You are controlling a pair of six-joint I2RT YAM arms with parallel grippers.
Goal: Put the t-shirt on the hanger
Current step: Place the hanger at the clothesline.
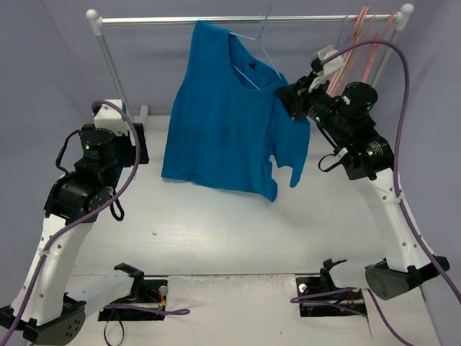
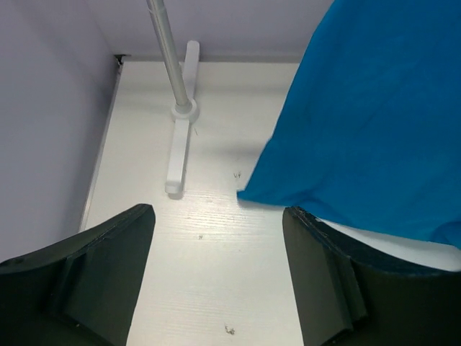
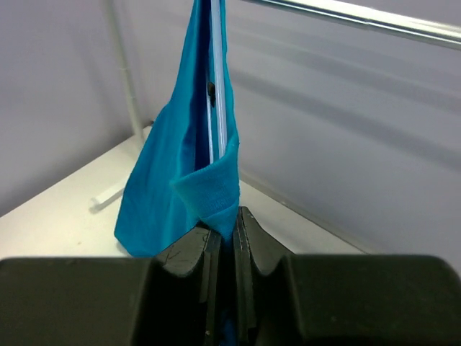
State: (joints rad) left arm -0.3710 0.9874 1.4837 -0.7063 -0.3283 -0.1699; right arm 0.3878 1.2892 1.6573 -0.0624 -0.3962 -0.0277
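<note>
From above, the t-shirt (image 1: 223, 122) is on the hanger (image 1: 261, 45), held up by the right tool in front of the rail. Its wire shows in the neck opening, and the hook is not yet seated on the rail. The right tool (image 1: 292, 101) is at the shirt's right shoulder, just beside the wire's lower end and pressed onto the cloth there. The left arm (image 1: 94, 166) stands well apart, low and off to the shirt's left. The pink hangers (image 1: 356, 43) hang clear at the rail's far end.

In the left wrist view, the left tool (image 2: 216, 216) is spread wide and holds nothing. The shirt's bottom corner (image 2: 374, 108) hangs ahead and to its right, above the bench (image 2: 209, 288), and the rack's foot (image 2: 180, 137) lies beyond.

The right wrist view shows the right tool pressed together on a folded edge of the shirt (image 3: 209, 194), with the pale wire (image 3: 216, 86) rising just behind the pinch.

The step appears to be hanging the hanger with the shirt on the rail. To do it well:
- Lift the shirt and hanger together to bring the hook over the rail.
- Move lightly, so the hanger neither swings nor slips out of the shirt.
- Let go only once the hook rests on the rail.
- The left tool could steady the hem.
</note>
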